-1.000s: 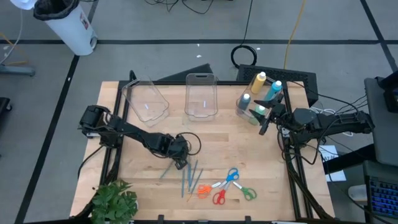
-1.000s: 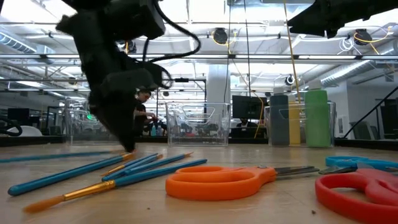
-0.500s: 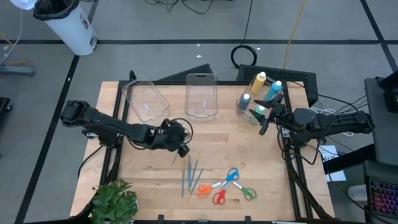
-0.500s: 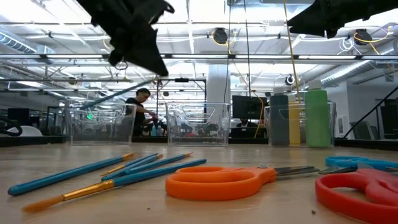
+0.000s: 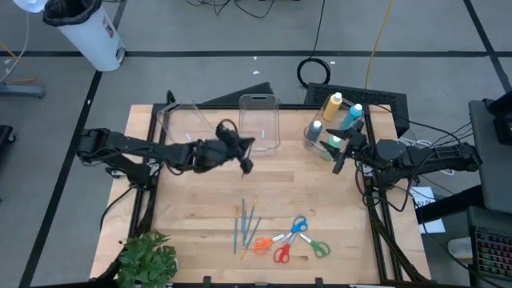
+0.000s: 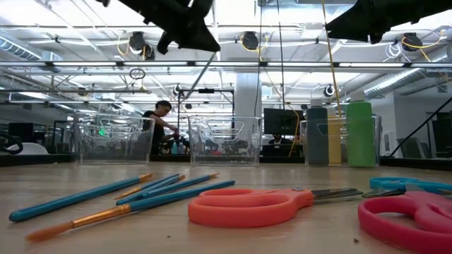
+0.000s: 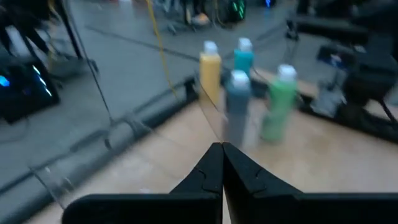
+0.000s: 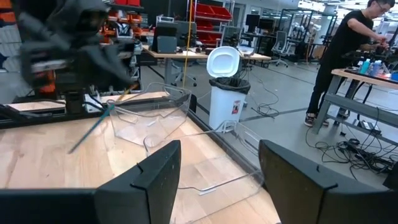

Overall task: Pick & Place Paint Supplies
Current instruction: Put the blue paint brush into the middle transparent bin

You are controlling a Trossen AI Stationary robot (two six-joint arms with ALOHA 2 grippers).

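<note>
My left gripper (image 5: 247, 166) is shut on a thin blue brush (image 8: 93, 130) and hovers high over the table's middle, just in front of the middle clear bin (image 5: 258, 124). The low view shows the brush (image 6: 194, 88) slanting down from the gripper (image 6: 201, 39). Several more brushes (image 5: 244, 228) and scissors (image 5: 292, 240) lie flat on the table nearer the front. Yellow, blue, grey-blue and green paint bottles (image 5: 332, 124) stand in a clear bin at the far right. Beside them my right gripper (image 5: 340, 164) waits, open (image 8: 217, 168). My left gripper pinches the blue brush near one end (image 8: 118, 102) between its two shut fingers; its own wrist view does not show the contact. The brush hangs slanting below the fingers, its free end (image 8: 71, 149) clear of the table.
A second clear bin (image 5: 188, 128) stands at an angle at the far left. A green leafy plant (image 5: 148, 260) stands at the near left corner. Bare wood lies between the bins and the brushes. A person stands at a bench in the room beyond (image 8: 348, 56).
My left gripper has risen from the table and gone toward the far edge and the right, tipping from pointing down to nearly level. It stays shut on one blue brush, now lifted clear; the other brushes and scissors lie where they were.
</note>
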